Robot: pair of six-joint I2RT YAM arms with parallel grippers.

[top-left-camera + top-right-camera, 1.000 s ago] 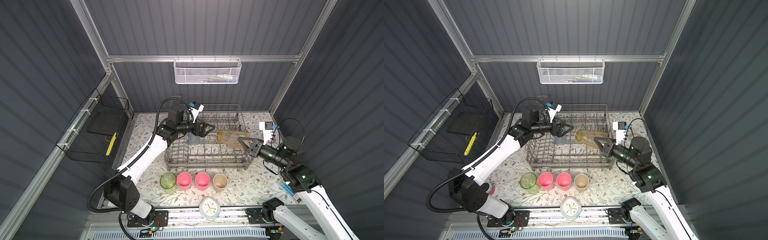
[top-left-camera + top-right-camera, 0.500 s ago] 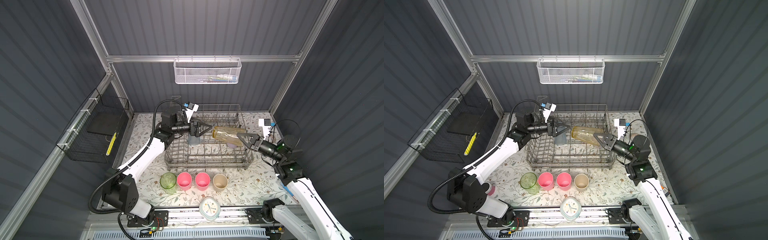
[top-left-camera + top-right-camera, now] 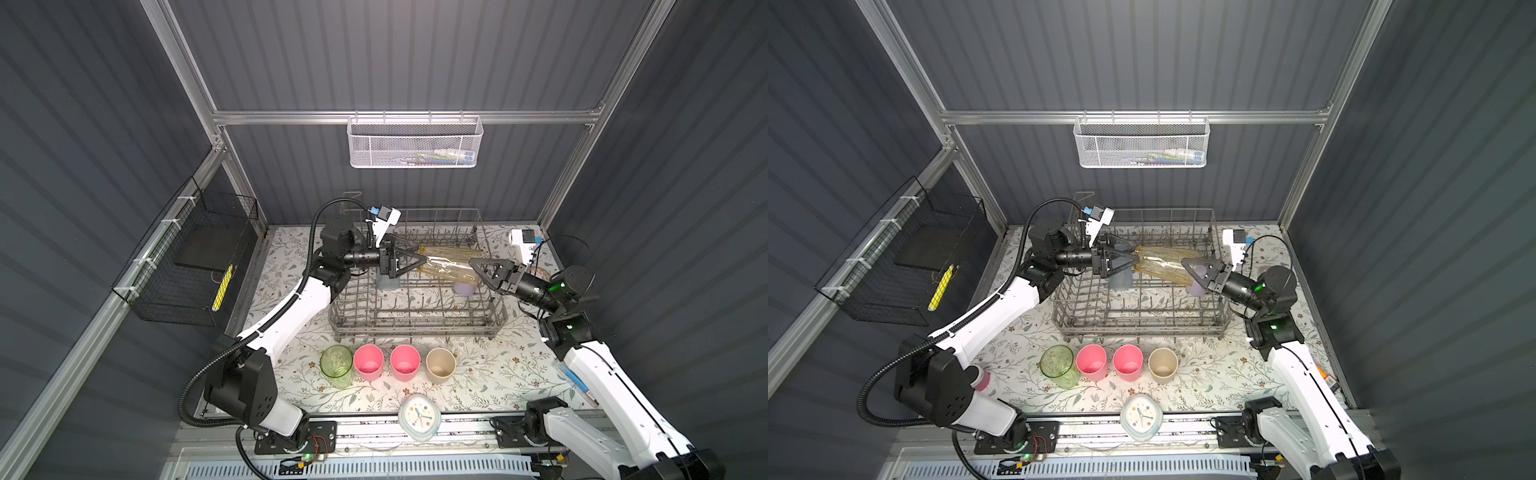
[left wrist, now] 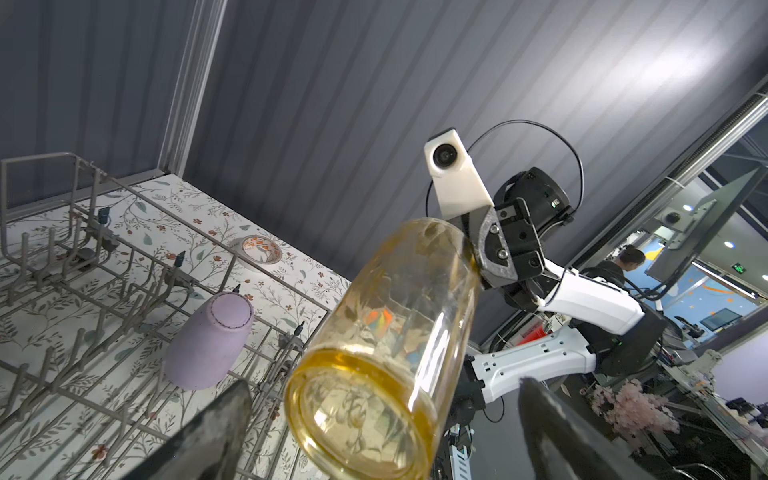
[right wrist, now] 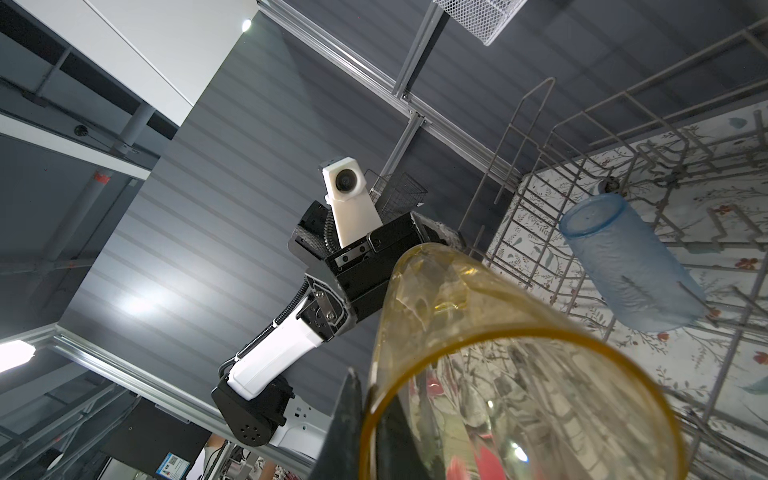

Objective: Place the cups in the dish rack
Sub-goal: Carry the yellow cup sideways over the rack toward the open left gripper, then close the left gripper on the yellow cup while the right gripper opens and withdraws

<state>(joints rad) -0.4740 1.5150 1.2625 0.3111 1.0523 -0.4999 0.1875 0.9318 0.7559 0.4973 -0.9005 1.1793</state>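
R end effector (image 3: 471,262) clamped on rim of yellow cup (image 3: 446,266), cup sideways over dish rack (image 3: 415,328). L end effector (image 3: 422,261) spread wide, fingers (image 4: 216,428) either side of cup base.

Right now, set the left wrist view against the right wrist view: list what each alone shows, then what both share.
Left wrist only: the inverted lavender cup, a tape roll, the right arm. Right wrist only: the blue cup, the white mesh basket, the left arm. Shared: the yellow cup and the dish rack.
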